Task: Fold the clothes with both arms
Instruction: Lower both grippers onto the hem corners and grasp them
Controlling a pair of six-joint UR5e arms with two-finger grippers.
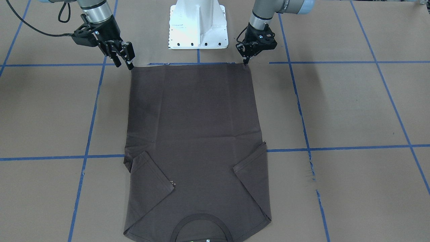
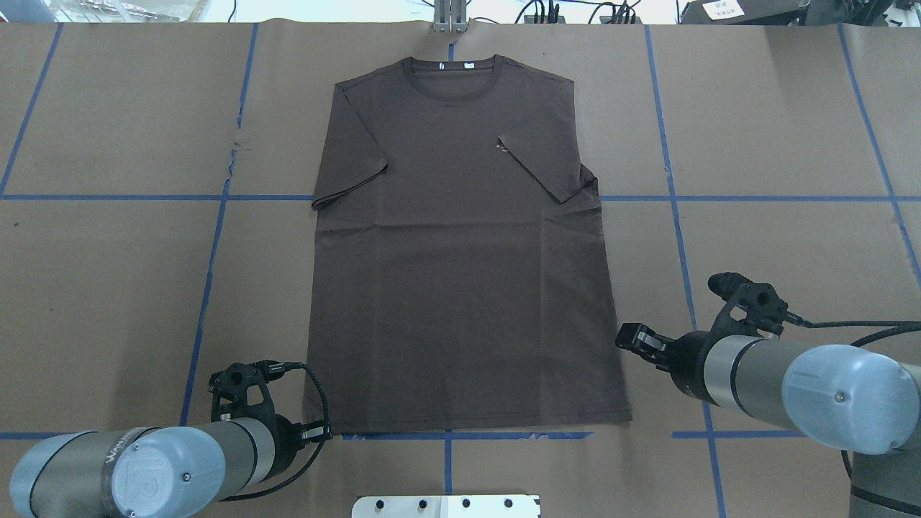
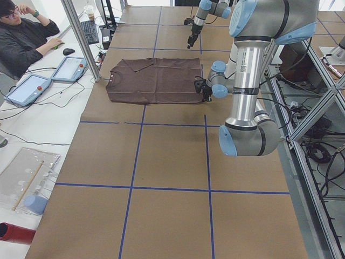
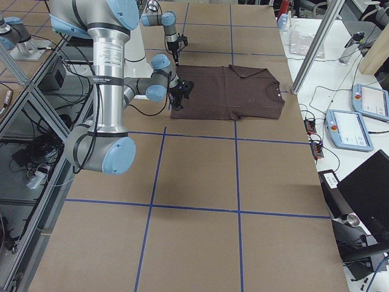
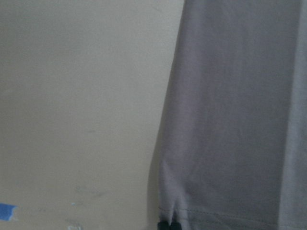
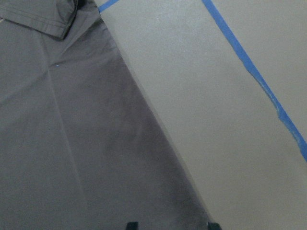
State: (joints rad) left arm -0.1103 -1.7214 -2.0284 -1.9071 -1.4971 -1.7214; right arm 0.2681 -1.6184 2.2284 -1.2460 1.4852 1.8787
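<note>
The T-shirt [image 1: 195,127] lies flat on the table [image 1: 352,107], hem toward the robot. The left gripper [image 1: 247,61] has its jaws pinching one hem corner. The right gripper [image 1: 123,65] hangs by the other corner, jaws spread. If it closes off the edge or catches one layer, the lift would likely skew the fold.

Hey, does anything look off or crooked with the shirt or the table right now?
Nothing serious. The T-shirt lies flat and straight; both sleeves are folded inward, one reaching the chest logo. The only damage is a ragged stretch of blue tape beside it.
</note>
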